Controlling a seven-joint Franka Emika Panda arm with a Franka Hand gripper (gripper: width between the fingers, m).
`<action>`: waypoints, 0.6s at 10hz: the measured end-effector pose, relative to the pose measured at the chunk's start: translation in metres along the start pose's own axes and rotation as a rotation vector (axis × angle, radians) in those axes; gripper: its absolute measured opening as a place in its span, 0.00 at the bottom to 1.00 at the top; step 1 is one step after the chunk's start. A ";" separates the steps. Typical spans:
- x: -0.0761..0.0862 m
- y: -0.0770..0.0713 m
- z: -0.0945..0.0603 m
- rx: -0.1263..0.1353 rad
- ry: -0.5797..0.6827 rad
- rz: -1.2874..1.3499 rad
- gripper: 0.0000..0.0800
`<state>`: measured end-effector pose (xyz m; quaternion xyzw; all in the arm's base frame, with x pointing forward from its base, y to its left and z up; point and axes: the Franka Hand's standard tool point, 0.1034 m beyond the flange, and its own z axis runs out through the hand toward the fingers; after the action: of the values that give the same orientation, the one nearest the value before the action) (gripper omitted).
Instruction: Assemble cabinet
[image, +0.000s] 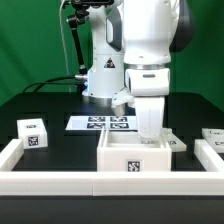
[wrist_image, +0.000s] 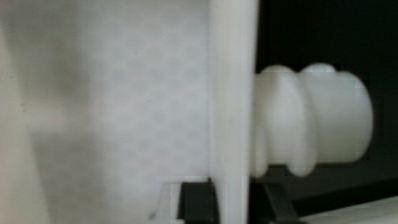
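Observation:
The cabinet (image: 132, 160), a white open box frame with a square tag on its front face, stands at the front middle of the table against the border rail. My gripper (image: 148, 128) reaches straight down at the cabinet's far wall. In the wrist view the gripper (wrist_image: 228, 200) has its dark fingers (wrist_image: 192, 202) on both sides of a thin upright white wall (wrist_image: 228, 90), closed against it. A white ribbed round knob (wrist_image: 313, 115) sticks out from one side of that wall. A broad white panel (wrist_image: 107, 100) fills the other side.
A small white tagged box (image: 33, 133) sits at the exterior view's left. The marker board (image: 105, 123) lies behind the cabinet by the robot base. Another white tagged part (image: 214, 137) lies at the right. The low white border rail (image: 50, 182) runs along the front.

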<state>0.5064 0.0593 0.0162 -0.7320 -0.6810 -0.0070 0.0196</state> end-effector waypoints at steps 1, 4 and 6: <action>0.007 0.002 0.000 -0.002 0.003 -0.009 0.05; 0.026 0.008 0.001 -0.009 0.010 -0.024 0.05; 0.041 0.010 0.000 -0.003 0.011 -0.021 0.05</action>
<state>0.5196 0.0994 0.0179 -0.7248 -0.6885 -0.0123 0.0222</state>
